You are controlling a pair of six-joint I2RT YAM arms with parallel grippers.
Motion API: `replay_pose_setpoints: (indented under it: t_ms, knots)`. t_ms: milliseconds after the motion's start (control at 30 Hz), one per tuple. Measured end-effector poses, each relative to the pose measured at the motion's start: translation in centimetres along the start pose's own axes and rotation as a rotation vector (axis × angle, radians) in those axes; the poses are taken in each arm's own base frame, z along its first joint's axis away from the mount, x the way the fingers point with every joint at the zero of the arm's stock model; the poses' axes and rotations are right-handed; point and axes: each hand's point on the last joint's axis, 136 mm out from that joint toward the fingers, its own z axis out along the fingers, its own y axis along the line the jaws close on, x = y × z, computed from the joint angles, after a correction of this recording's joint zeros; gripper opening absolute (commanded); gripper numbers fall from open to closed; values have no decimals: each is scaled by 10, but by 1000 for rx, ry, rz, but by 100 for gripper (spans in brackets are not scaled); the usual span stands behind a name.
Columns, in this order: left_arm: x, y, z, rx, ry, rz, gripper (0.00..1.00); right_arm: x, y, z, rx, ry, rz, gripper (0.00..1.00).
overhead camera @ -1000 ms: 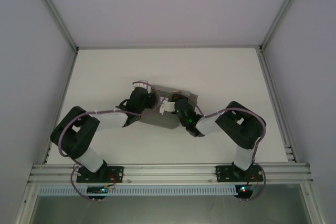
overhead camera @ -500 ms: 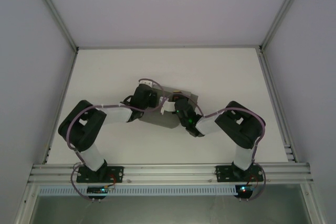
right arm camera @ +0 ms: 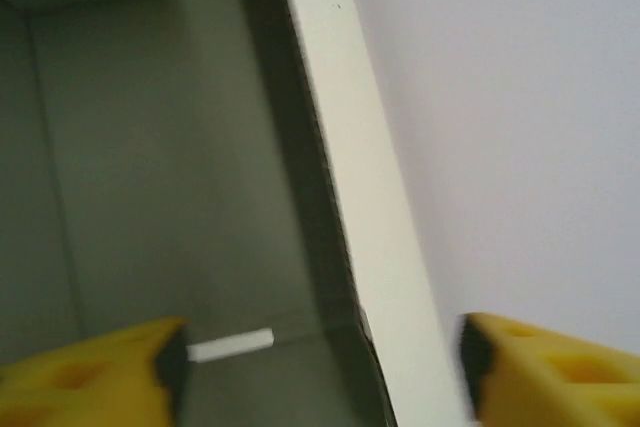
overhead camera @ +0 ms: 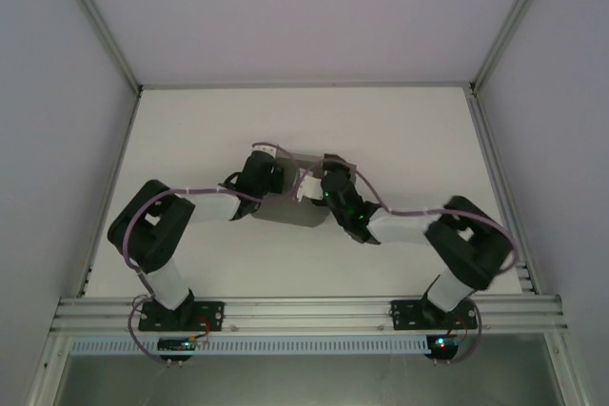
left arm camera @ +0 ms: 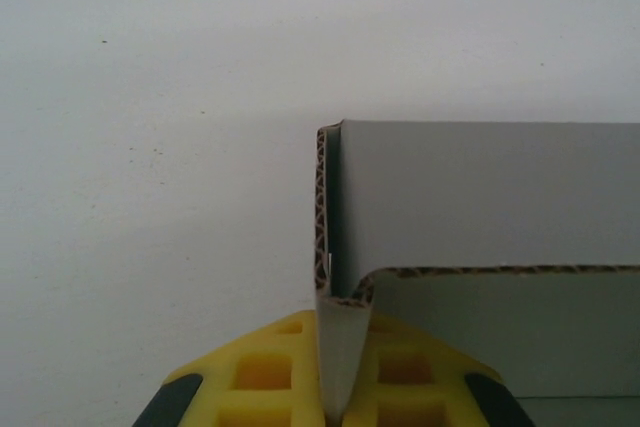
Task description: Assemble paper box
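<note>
- A plain white bench (overhead camera: 190, 140) is carrying the work, and pale enclosure walls are standing around it.
- The paper box (overhead camera: 290, 211) is lying flat on the bench between the two pairs of fingers, with its open side facing up.
- Its long axis is running from the left fingers toward the right fingers, a little slanted, so each arm is reaching one end of it.
- The left fingers (left arm camera: 250, 382) are pressing together on an upright wall (left arm camera: 335, 247) at the box corner; the corrugated edge is rising straight out from between them.
- This grip is probably holding the raised wall vertical and steadying the whole box while the other end is being worked.
- A second wall is turning off to the right of the left fingers, so that corner is looking already formed.
- The right fingers (right arm camera: 90, 372) are standing wide apart, clamping nothing.
- A pale wall edge (right arm camera: 360, 207) is passing between them, nearer to the right one, with the box floor under the left one.
- I judge they have just let go of this wall and are moving away from it next.
</note>
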Motion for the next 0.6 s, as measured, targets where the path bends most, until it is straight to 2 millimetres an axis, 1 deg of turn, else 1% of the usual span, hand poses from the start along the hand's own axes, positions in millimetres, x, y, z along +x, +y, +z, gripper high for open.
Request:
replay_pose_setpoints:
  t_ms: [67, 133, 167, 233, 267, 367, 400, 467, 533, 600]
  knots:
    - [-1, 3, -1, -15, -3, -15, 0, -5, -13, -14, -35, -24, 112, 99]
    - [0, 7, -4, -28, -6, -30, 0, -6, -34, -32, -48, -54, 262, 99]
    - [1, 9, -6, -35, -5, -38, 0, -4, -49, -41, -39, -67, 353, 99]
    - [0, 10, -9, -39, -7, -53, 0, 7, -77, -55, -5, -76, 534, 99]
    - [-1, 11, -12, -39, -9, -61, 0, 15, -92, -61, 16, -69, 637, 99]
    - [-6, 12, -22, -30, -31, -79, 0, 42, -124, -69, 56, -31, 910, 99]
    - [-8, 12, -25, -22, -42, -83, 0, 50, -130, -69, 60, -10, 979, 99]
    - [-12, 12, -32, -7, -64, -90, 0, 59, -134, -64, 52, 36, 1090, 99]
    - [-16, 12, -38, -1, -78, -95, 0, 60, -129, -55, 20, 81, 1154, 99]
    - [-19, 12, -41, 3, -88, -101, 0, 58, -119, -41, -30, 127, 1202, 99]
